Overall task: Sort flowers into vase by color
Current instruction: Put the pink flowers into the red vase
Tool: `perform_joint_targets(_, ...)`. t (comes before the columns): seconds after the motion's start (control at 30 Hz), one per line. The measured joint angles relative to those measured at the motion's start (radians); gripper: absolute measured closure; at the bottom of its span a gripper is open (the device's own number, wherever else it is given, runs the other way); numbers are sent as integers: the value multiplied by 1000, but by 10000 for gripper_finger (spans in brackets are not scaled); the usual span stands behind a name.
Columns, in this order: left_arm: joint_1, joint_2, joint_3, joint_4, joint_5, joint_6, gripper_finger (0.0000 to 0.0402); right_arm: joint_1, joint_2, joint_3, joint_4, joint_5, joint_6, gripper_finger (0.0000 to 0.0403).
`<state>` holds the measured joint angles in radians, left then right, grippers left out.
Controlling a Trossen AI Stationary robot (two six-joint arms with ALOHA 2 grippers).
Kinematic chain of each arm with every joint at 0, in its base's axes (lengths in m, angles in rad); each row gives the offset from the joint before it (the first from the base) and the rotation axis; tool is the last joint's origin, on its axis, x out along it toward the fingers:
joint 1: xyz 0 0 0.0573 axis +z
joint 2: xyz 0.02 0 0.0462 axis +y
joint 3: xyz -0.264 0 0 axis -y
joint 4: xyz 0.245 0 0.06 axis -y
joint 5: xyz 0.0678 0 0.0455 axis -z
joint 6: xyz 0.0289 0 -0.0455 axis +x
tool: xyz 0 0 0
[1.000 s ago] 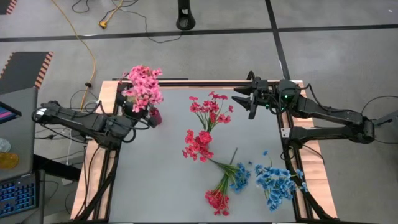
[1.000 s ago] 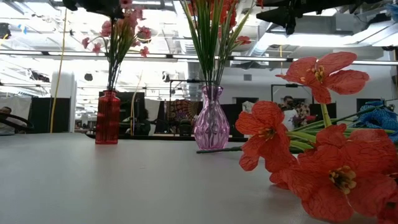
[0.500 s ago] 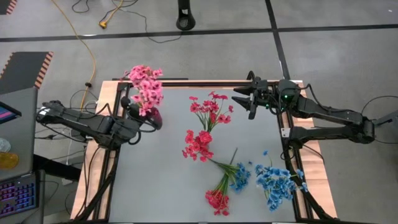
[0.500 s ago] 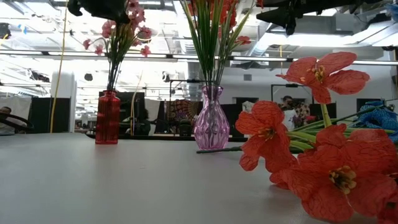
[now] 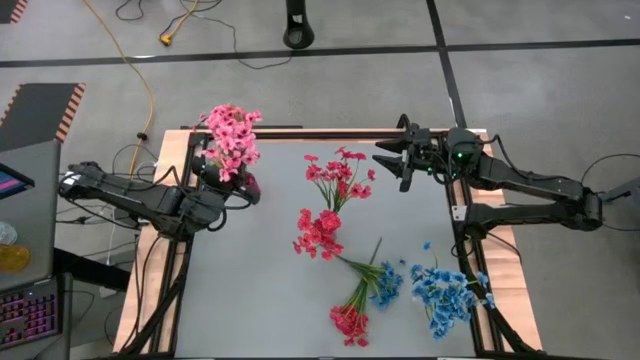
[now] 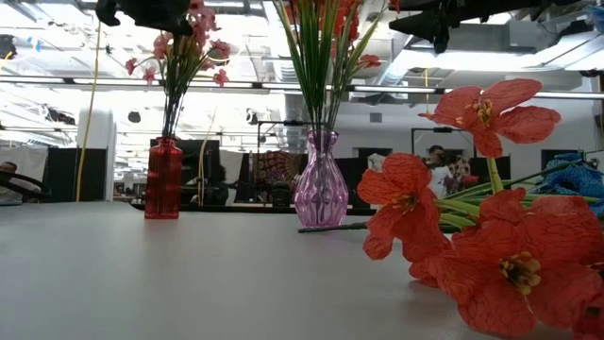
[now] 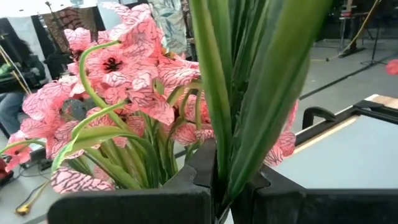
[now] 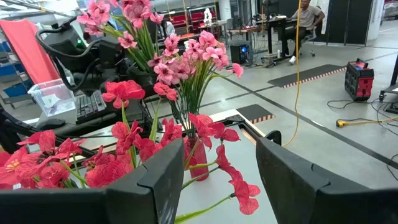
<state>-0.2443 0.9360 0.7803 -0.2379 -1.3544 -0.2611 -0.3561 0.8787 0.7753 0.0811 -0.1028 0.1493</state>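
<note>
Shifted slightly back toward the far left corner since half a second ago: the pink flowers (image 5: 229,137), carried by the left gripper (image 5: 232,186), fingers (image 7: 205,165) clenched on the green stems. Directly below that gripper, the red vase (image 6: 163,178), with the pink stems already reaching down into it, so likely final lowering before release. Just beside it toward the table's middle, a purple vase (image 6: 321,181) holding red flowers (image 5: 338,173). Well apart, nearer the front edge, loose red flowers (image 5: 318,234), a mixed red-and-blue sprig (image 5: 362,296) and blue flowers (image 5: 445,292), unsorted. Hovering motionless at the far right, the right gripper (image 5: 395,162), fingers half open, holding nothing.
</note>
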Motion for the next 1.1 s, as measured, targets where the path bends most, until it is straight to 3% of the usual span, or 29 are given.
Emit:
perform_joint_targets(0.17,0,0,0,-36,-23,-43,395,0,0,0,0,0,0,177)
perform_joint_targets(0.43,0,0,0,-182,-30,-240,395,0,0,0,0,0,0,177)
perform_joint_targets(1.1,0,0,0,-397,52,-461,395,0,0,0,0,0,1,177)
